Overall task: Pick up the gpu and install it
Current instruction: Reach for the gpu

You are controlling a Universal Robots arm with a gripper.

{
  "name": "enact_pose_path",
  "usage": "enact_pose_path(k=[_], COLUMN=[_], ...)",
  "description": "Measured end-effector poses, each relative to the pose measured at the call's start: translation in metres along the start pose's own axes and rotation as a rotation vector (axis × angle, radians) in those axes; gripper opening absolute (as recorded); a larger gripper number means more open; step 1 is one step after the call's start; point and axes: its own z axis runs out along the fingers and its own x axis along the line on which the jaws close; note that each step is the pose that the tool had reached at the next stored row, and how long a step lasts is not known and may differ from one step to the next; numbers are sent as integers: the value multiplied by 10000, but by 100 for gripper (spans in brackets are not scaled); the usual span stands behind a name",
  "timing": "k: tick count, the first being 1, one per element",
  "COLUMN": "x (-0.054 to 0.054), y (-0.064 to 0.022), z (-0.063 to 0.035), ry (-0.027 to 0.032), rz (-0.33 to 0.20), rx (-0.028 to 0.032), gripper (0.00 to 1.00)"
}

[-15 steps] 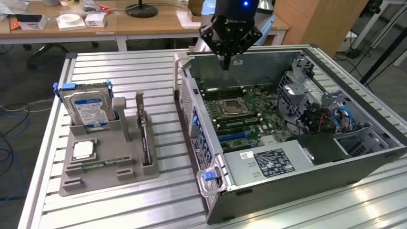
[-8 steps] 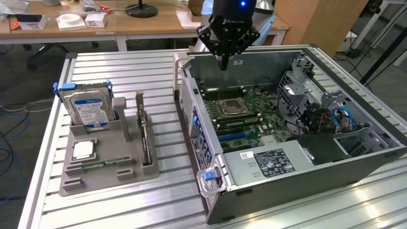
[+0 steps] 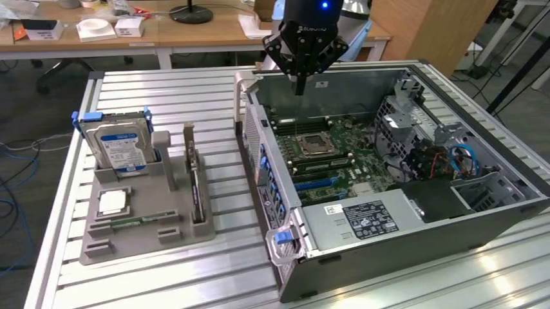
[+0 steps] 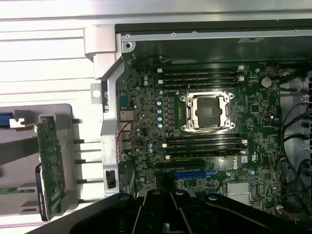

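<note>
The tabletop (image 3: 154, 84) carries the open computer case (image 3: 361, 270), whole in the exterior view and cut off in the wrist view. Beside it, the grey holder (image 3: 138, 238) keeps the gpu (image 3: 196, 187) upright, edge-on, its face hard to read. Above the case hangs the gripper (image 3: 299, 87), jaws pinched together and empty.
</note>
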Motion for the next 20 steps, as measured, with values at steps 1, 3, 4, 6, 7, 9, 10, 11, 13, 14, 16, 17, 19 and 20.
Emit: enact_pose_path(k=[1,3,4,6,7,9,10,11,13,14,16,17,19,20], x=[6,17,23,34,39,51,57,63,75,81,94,99,111,117], y=[-1,-1,-2,-3,-3,-4,-4,-5,-6,-6,-7,-8,-8,-9], z=[1,1,1,2,2,2,3,3,3,4,4,5,5,5], ry=[0,0,0,0,0,0,0,0,0,0,0,0,0,-1], rz=[0,-1,-1,0,0,0,0,0,0,0,1,0,0,0], rx=[-1,0,0,0,0,0,-1,0,0,-1,0,0,0,-1], gripper=[11,11,11,11,11,11,11,11,11,11,11,11,11,11])
